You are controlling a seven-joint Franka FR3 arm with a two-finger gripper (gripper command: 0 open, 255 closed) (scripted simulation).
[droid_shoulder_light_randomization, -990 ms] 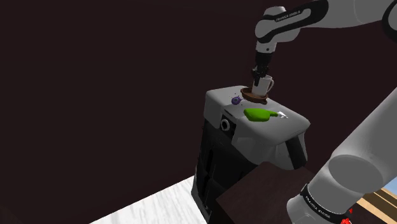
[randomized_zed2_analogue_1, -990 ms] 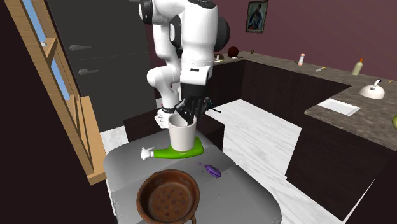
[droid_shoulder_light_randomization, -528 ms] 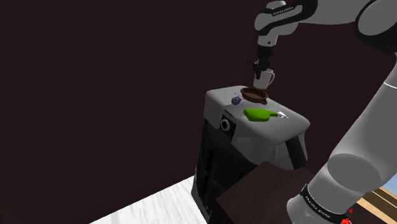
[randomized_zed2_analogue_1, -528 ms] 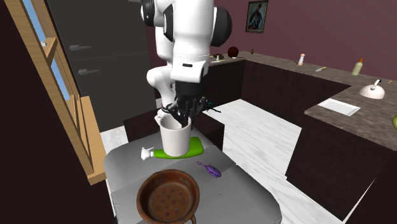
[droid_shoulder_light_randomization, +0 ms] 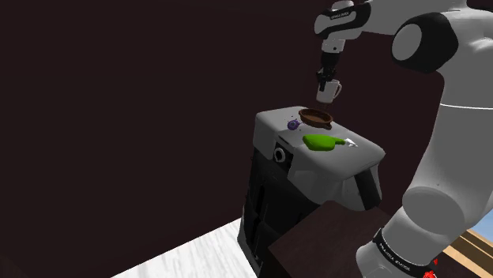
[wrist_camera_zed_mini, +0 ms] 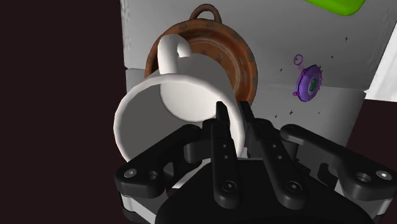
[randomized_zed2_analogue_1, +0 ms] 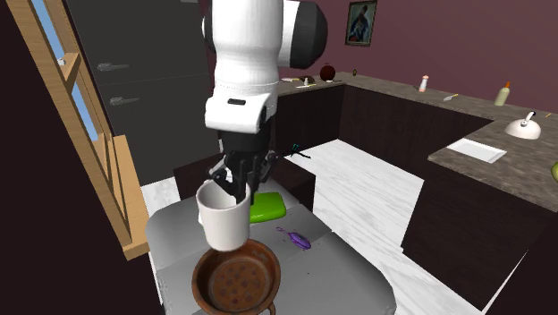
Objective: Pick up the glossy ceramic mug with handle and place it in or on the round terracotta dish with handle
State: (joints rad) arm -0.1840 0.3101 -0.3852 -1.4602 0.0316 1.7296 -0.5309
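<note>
On the grey table top (randomized_zed2_analogue_1: 174, 234), taking the second exterior view as a clock face centred on the round brown terracotta dish (randomized_zed2_analogue_1: 237, 282), the small purple trinket (randomized_zed2_analogue_1: 298, 239) lies at two o'clock and the flat green object (randomized_zed2_analogue_1: 266, 208) at one o'clock, farther back. The glossy white ceramic mug (randomized_zed2_analogue_1: 224, 217) hangs in the air over the dish's eleven o'clock rim, apart from it. The black gripper (randomized_zed2_analogue_1: 234, 186) clasps the mug's wall from above, one finger inside and one outside.

Four things counted, one of each kind.
One white mug (randomized_zed2_analogue_1: 224, 219), one brown round dish (randomized_zed2_analogue_1: 240, 285), one green object (randomized_zed2_analogue_1: 266, 208) and one small purple object (randomized_zed2_analogue_1: 298, 239) are seen.
</note>
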